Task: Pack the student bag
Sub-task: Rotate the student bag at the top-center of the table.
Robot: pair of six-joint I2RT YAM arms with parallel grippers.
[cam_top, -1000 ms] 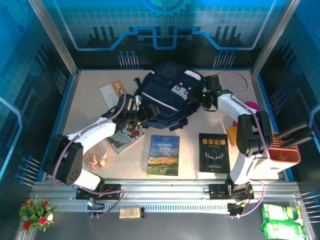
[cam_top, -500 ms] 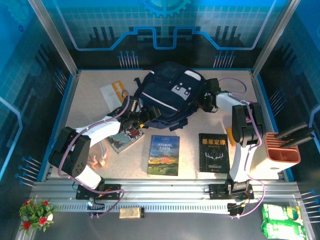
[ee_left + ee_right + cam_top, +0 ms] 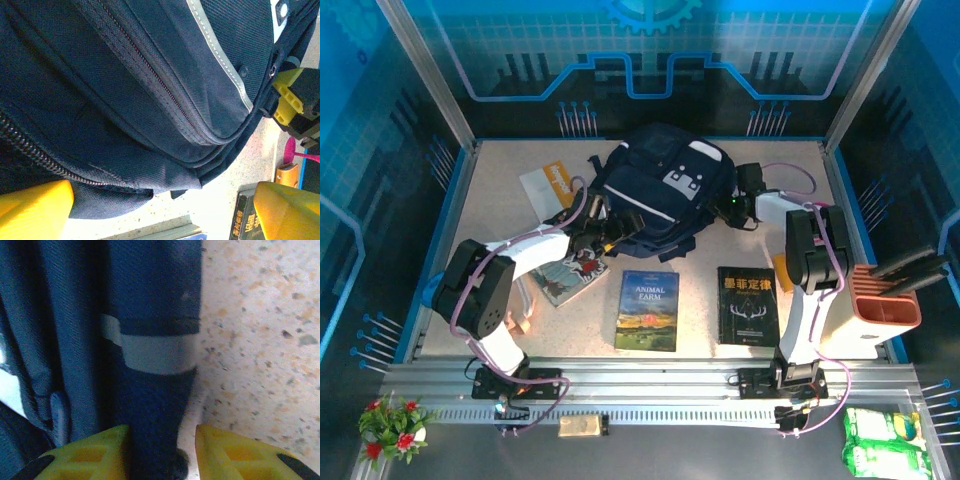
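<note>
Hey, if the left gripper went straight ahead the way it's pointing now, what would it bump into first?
The student bag. Its navy zippered side sits directly ahead of the left gripper, spanning the gap between the wide-open yellow fingers. Depth is hard to judge, but the fabric looks very close.

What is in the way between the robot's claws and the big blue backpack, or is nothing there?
Nothing visible is in the way. The open left gripper sits right against the backpack by its zipper. The right gripper has a navy strip of the backpack between its yellow fingers, not pinching it yet.
</note>
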